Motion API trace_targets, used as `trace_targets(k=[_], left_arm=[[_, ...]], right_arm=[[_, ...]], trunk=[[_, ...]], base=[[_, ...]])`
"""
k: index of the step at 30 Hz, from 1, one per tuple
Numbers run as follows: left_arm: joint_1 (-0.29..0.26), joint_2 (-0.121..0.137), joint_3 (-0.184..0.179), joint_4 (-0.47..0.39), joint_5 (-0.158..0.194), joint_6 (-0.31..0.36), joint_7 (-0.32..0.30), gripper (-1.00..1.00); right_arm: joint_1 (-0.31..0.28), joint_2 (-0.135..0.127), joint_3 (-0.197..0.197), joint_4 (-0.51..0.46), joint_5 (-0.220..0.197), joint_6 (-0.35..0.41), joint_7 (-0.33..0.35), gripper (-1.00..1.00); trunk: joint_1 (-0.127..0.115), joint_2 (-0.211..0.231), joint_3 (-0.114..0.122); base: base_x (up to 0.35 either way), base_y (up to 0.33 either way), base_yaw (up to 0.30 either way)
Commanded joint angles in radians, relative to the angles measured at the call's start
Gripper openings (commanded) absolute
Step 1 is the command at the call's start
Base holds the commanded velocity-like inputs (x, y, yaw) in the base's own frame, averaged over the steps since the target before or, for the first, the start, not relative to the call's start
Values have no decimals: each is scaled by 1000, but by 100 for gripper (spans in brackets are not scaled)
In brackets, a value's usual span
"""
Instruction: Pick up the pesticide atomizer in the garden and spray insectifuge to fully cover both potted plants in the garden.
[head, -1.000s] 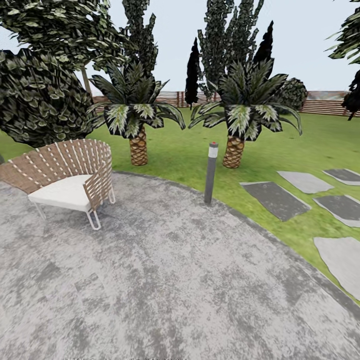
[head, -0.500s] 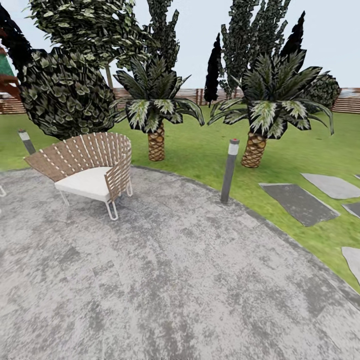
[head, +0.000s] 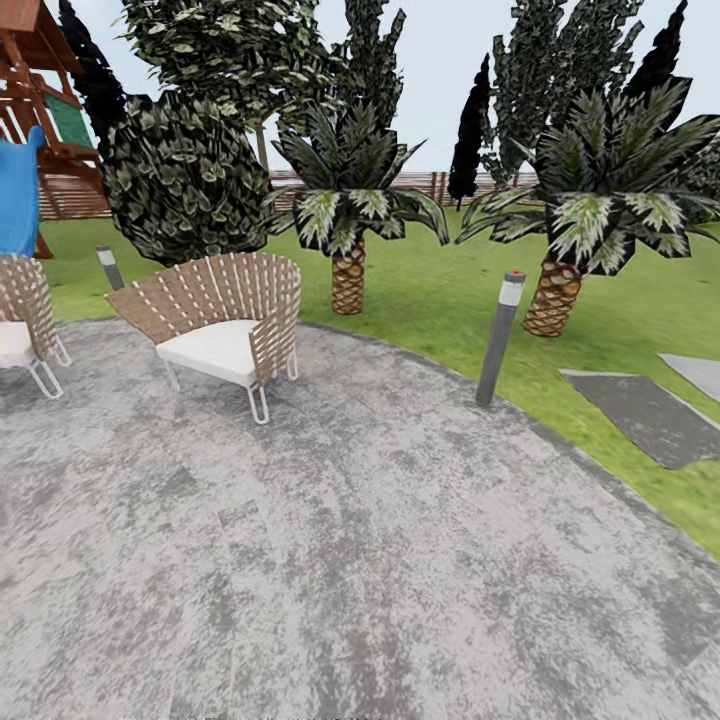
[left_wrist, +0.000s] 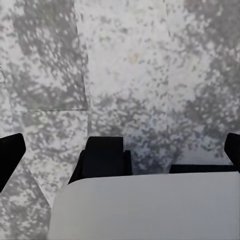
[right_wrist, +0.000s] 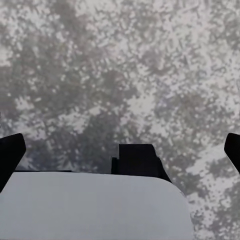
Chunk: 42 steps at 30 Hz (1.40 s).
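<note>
Head view: the garden's round paved patio (head: 380, 560), lawn (head: 420, 290) and fence (head: 420, 185), with a woven chair (head: 225, 325) and a bollard lamp (head: 499, 337).
Left gripper (left_wrist: 120, 145) and right gripper (right_wrist: 120, 145) hang over bare paving, fingertips wide apart and holding nothing.

Flat even daylight, no cast shadows; coarse blurry textures, edges stretched.
</note>
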<state>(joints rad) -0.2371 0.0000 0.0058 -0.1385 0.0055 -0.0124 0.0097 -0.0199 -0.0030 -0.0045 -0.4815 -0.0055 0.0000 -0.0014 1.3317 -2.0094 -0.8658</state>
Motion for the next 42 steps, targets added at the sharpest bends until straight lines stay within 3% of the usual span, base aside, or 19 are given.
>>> trace_targets(k=[1,29,31,35,38,42], left_arm=[[-1,0,0,0,1,-1,1,100],[-1,0,-4,0,-2,-1,1,100],[-7,0,-5,-2,-3,0,2,100],[-111,0,-8,-53,-7,0,3,100],[-135,0,-9,-89,-6,0,2,100],[-139,0,-9,-146,-2,-1,-5,100]], right_arm=[[0,0,0,0,-1,0,0,100],[0,0,0,-22,-2,-1,0,100],[0,0,0,-92,-2,1,-1,100],[0,-1,-1,-392,-2,23,-1,100],[0,-1,-3,-464,-2,37,0,100],[0,-1,-2,-484,-3,41,0,100]], trunk=[[4,-8,-5],[111,-204,-115],[119,-218,-123],[130,-239,-137],[130,-239,-138],[130,-239,-138]], base=[[0,0,239],[0,0,238],[0,0,212],[0,0,191],[0,0,68],[0,0,15]])
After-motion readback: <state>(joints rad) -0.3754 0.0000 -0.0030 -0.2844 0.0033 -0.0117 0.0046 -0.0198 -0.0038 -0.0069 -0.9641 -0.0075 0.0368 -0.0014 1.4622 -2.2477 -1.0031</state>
